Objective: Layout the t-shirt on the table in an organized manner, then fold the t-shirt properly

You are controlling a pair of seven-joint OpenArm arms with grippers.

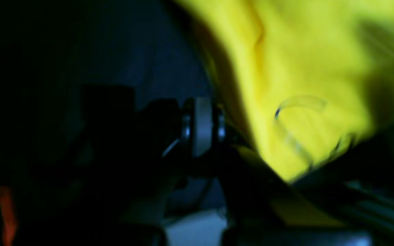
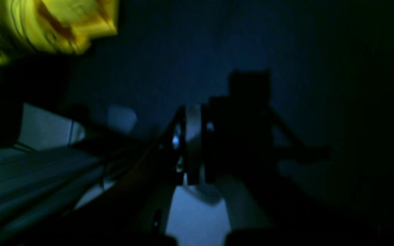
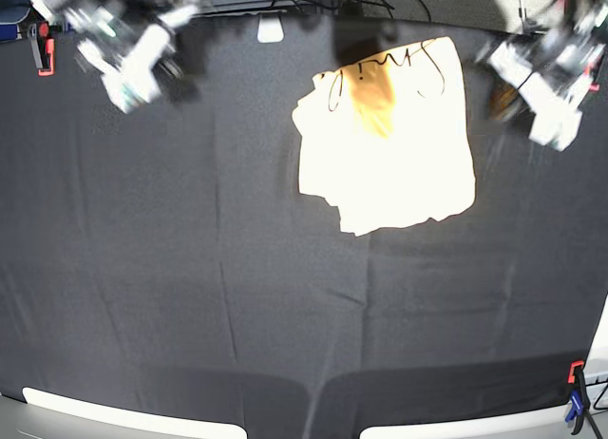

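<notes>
The t-shirt (image 3: 389, 149) lies in a compact, roughly rectangular bundle on the table (image 3: 190, 268), at the back, right of the middle. It looks near white, with an orange-shaded patch near its far edge. My left gripper (image 3: 556, 130) hangs just right of the shirt, apart from it. In the left wrist view the yellow cloth (image 1: 303, 68) fills the upper right, beyond the left gripper (image 1: 202, 126), whose fingers stand close together and hold nothing. My right gripper (image 3: 123, 92) is at the far back left, well away from the shirt. The right wrist view shows the right gripper (image 2: 193, 143) with its fingers together and the shirt's corner (image 2: 46, 24).
A red clamp (image 3: 41, 54) sits on the table's back left edge. A red-and-blue clamp (image 3: 575, 396) sits at the front right. A small white object (image 3: 271, 28) and cables lie along the back edge. Both wrist views are dark and blurred.
</notes>
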